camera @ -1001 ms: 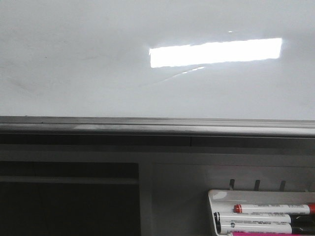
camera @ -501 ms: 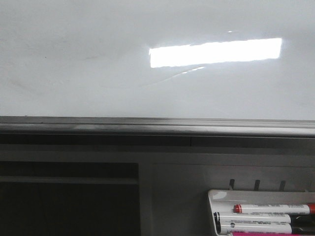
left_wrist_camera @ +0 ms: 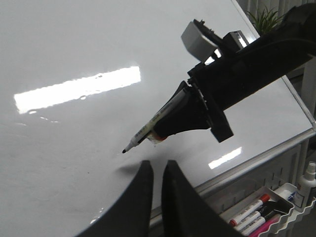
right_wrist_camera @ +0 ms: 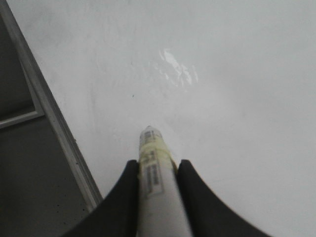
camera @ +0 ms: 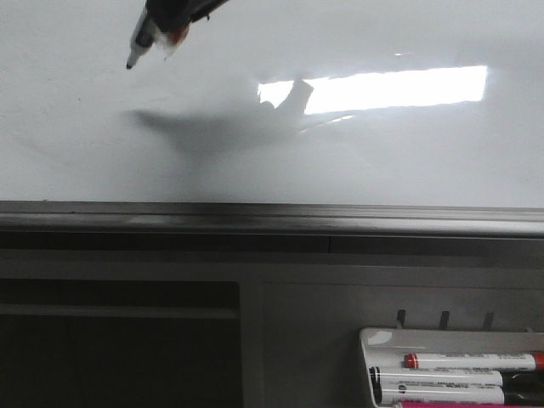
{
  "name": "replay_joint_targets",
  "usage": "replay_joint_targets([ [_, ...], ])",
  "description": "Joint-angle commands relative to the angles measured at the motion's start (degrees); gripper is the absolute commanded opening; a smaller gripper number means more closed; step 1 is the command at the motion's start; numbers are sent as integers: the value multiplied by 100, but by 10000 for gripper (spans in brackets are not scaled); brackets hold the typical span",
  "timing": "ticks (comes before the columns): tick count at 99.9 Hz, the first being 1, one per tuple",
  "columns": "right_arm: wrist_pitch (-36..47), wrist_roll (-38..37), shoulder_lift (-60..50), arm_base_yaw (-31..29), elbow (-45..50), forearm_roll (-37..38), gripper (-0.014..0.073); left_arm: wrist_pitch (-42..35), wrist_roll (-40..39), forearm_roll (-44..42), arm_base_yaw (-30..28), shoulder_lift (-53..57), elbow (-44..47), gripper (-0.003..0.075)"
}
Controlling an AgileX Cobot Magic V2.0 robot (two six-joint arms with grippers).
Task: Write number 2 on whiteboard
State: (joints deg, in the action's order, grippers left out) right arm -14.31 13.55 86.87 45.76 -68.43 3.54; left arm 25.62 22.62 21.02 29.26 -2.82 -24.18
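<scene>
Whiteboard (camera: 365,161): large, glossy, white, filling the upper part of the front view; faint grey smudges across it, a bright rectangular light reflection right of centre, and the dark shadow of an arm falling over the middle. No drawn line of the number 2 shows on it in any view. Grey metal edge rail (camera: 272,217) runs along its lower border.

Room: dark grey panelling below the rail; a green plant (left_wrist_camera: 266,17) past the board's far corner in the left wrist view.

Marker tray (camera: 367,340): small, white, below the board at the front view's lower right, well apart from the arms. Holds several markers lying flat, among them a red-capped marker (camera: 472,360) and a pink one.

White bottle (left_wrist_camera: 307,180): stands just beside the tray's end.

Right gripper (right_wrist_camera: 155,173): fingers clamped on the pale barrel of a black-tipped marker (left_wrist_camera: 148,131), label tape near the nib. Nib points down at the board's upper left region, close over the surface; contact cannot be told. Arm and marker cover part of the board at the top of the front view.

Left gripper (left_wrist_camera: 157,170): two dark fingers nearly together with a thin gap between, holding nothing, near the board below the marker's nib.
</scene>
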Motion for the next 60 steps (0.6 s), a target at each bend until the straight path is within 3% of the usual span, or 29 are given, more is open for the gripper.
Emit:
replay_joint_targets([
  [1, 660, -4, -66, -35, -207, 133, -78, -556, -96, 278, 40, -66, -89, -20],
  [41, 893, -4, 343, -117, -207, 161, -78, -633, -96, 290, 40, -66, -89, -20],
  [60, 779, -4, 360, -522, -283, 183, -78, -633, -96, 290, 40, -66, -89, -20],
])
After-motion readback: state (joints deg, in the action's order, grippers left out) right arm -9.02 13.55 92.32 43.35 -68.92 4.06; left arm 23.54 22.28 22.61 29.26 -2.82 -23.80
